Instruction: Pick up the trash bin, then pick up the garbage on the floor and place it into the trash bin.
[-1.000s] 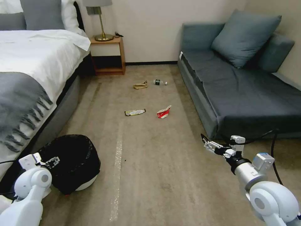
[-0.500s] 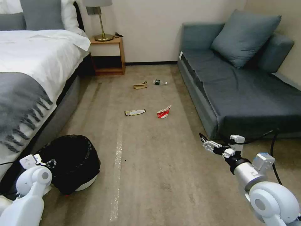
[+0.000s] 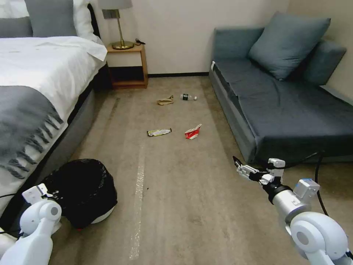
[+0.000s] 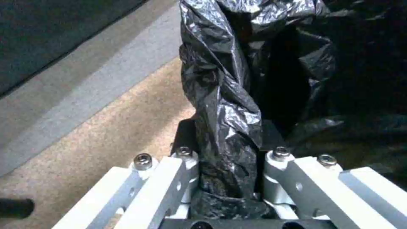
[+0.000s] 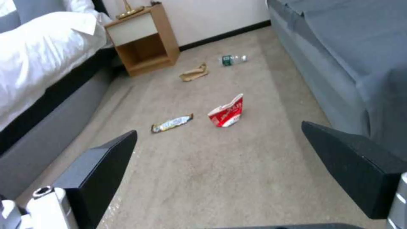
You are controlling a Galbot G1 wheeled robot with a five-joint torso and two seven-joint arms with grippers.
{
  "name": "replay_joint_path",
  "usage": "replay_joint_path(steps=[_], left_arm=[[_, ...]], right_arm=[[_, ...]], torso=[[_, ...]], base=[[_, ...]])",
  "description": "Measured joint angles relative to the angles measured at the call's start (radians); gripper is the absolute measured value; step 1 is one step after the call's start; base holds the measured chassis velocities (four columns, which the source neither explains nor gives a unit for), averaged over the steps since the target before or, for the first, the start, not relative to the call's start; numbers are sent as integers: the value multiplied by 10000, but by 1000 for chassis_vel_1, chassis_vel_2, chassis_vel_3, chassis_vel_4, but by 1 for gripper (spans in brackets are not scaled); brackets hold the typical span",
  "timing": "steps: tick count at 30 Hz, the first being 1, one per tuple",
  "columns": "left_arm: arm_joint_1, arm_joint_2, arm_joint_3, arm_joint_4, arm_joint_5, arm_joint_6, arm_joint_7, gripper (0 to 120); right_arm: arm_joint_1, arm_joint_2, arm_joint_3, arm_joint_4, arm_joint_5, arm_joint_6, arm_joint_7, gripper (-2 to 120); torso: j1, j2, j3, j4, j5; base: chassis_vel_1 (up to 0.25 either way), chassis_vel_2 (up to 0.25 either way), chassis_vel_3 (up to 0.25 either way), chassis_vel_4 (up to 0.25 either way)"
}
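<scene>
Crinkly black plastic of the round trash bin (image 3: 82,189) sits pinched in the left claw (image 4: 229,165); right claw (image 5: 229,165) gapes wide.

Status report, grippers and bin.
Left gripper shut on trash bin rim. Right gripper open above floor. Garbage lying ahead, path unobstructed.

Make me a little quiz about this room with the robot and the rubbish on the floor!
1. How many bits of rubbish lie on the carpet?
2. True or false: the bin stands beside the sofa.
3. What is the left pincer squeezing? A) the bin's black bag B) the bottle C) a pillow

Key
1. Four: bottle, crumpled paper, wrapper, red carton.
2. False; it stands by the bed, on the robot's left. The right pincer is the one near the sofa, fingers wide apart and holding nothing.
3. A
</scene>
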Motion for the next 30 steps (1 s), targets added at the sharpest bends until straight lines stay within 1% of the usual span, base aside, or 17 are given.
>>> replay_joint_path(steps=[3, 5, 6, 8, 9, 11, 13, 14, 16, 17, 21, 22, 27, 28, 30], left_arm=[[22, -19, -11, -247, 3, -190, 6, 10], [43, -30, -11, -340, 67, -239, 6, 8], [88, -42, -7, -473, 296, -345, 6, 8], [178, -49, -16, -723, 829, -597, 0, 8], [178, -49, -16, -723, 829, -597, 0, 8], [247, -64, -30, -950, 1086, -691, -2, 7], [387, -99, -35, -1351, 1510, -804, 0, 7], [387, -99, -35, -1351, 1510, -804, 0, 7], [520, -132, -53, -1674, 1917, -929, 12, 7], [520, -132, -53, -1674, 1917, -929, 12, 7], [808, -190, -63, -2161, 2906, -1232, 229, 7], [808, -190, -63, -2161, 2906, -1232, 229, 7], [1094, -252, -112, -2614, 3620, -1396, 390, 7], [1094, -252, -112, -2614, 3620, -1396, 390, 7], [1222, -280, -120, -2756, 3924, -1492, 461, 7]], right_arm=[[4, -11, 0, -48, 8, 11, -5, 100], [9, -15, 0, -48, 33, 14, -5, 100], [15, -22, 0, -45, 85, 15, -12, 100], [21, -36, 2, -5, 187, 15, -33, 100], [21, -36, 2, -5, 187, 15, -33, 100], [26, -49, 6, 25, 215, 15, -66, 100], [28, -69, 28, 65, 223, 15, -109, 100], [28, -69, 28, 65, 223, 15, -109, 100], [8, -73, 42, 94, 224, 15, -129, 100], [8, -73, 42, 94, 224, 15, -129, 100], [-81, -71, 99, 136, 190, 18, -152, 100], [-81, -71, 99, 136, 190, 18, -152, 100], [-201, -98, 167, 181, 134, 115, -333, 100], [-201, -98, 167, 181, 134, 115, -333, 100], [-233, -98, 167, 185, 100, 123, -353, 100]], torso=[[1, -2, 3, -4, -15], [1, -3, 4, -3, -19], [1, -4, 5, -5, -22], [1, -4, 5, -4, -4], [1, -4, 5, -4, -4], [2, -4, 4, -1, 2], [1, -4, 4, 0, -1], [1, -4, 4, 0, -1], [1, -4, 3, -1, 10], [1, -4, 3, -1, 10], [2, -4, 2, -1, 9], [2, -4, 2, -1, 9], [1, -4, 2, -1, 9], [1, -4, 2, -1, 9], [1, -4, 1, -1, 10]], base=[[0, 0, 0, 0], [0, 0, 0, 0], [0, 0, 0, 0], [0, 0, 0, 0], [0, 0, 0, 0], [0, 0, 0, 0], [0, 0, 0, 0], [0, 0, 0, 0], [0, 0, 0, 0], [0, 0, 0, 0], [0, 0, 0, 0], [0, 0, 0, 0], [0, 0, 0, 0], [0, 0, 0, 0], [0, 0, 0, 0]])
